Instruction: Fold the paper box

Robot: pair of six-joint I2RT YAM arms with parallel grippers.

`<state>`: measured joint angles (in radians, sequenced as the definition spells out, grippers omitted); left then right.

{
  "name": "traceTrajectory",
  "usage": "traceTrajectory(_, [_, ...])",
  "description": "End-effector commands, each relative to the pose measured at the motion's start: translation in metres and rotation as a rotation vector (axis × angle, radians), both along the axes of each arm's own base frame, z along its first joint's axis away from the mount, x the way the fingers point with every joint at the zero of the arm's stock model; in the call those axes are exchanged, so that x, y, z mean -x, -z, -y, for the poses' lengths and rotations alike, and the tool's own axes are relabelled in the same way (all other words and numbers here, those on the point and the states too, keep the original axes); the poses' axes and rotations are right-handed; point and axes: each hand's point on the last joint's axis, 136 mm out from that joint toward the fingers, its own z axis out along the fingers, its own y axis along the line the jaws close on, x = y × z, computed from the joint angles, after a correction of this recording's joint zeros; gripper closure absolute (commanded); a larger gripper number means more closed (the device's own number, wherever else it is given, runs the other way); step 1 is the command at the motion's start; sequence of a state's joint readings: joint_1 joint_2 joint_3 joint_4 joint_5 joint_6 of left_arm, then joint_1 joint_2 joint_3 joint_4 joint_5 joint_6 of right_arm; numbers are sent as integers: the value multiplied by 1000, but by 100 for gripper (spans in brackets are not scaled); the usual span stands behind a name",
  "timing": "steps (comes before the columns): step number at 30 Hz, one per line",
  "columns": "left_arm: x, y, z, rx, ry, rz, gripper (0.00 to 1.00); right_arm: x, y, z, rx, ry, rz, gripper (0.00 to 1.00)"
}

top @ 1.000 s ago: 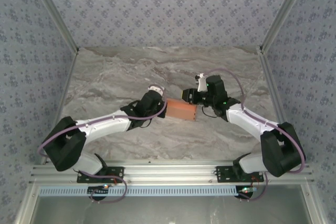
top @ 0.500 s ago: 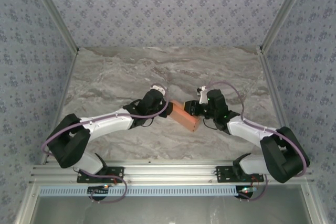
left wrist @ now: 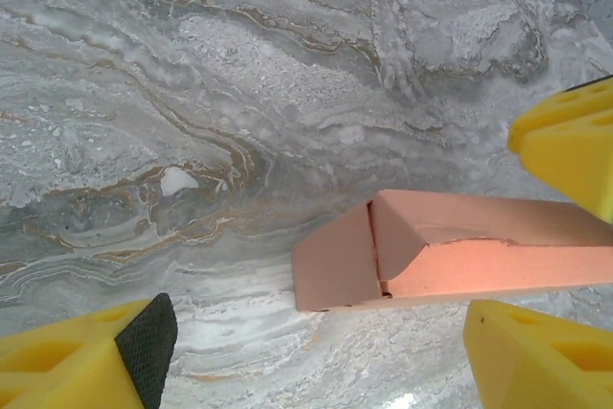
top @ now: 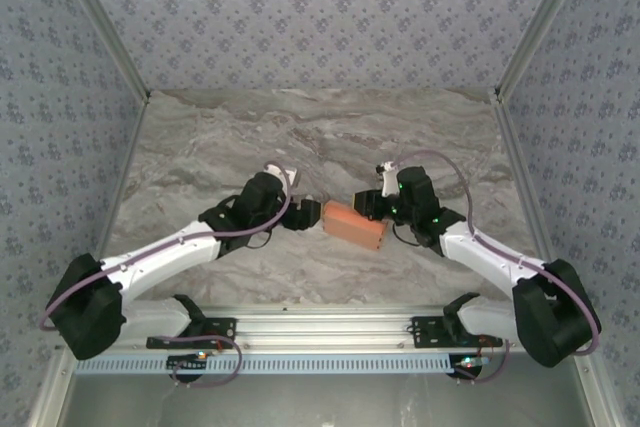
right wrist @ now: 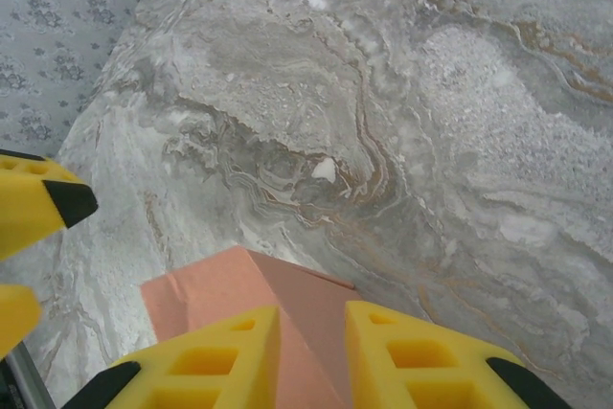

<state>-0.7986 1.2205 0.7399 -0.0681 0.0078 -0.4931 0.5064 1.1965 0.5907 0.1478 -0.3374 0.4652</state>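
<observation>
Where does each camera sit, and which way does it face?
Top external: above and behind the bases, facing down over the table; both arms show, left gripper and right gripper at the paper box.
Left wrist: on the left arm, facing down past its open fingers at the paper box.
Right wrist: on the right arm, facing down over its fingers, closed on the paper box.
Shared: each wrist view catches the other gripper's finger.

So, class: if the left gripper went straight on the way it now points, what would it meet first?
The paper box. The left gripper, jaws open, points at the box's near end, which sits just ahead of it. How small the gap between them is, the pictures leave hard to judge.
</observation>
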Motion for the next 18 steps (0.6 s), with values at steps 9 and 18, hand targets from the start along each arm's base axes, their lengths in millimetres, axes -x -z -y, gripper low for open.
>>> traceTrajectory(9, [-14,4,11,122,-47,-133,19,1,-51,-43,-72,-157,94,75])
traceTrajectory(18, [-26,23,-3,110,-145,-224,18,6,3,-58,-44,-189,-1,79])
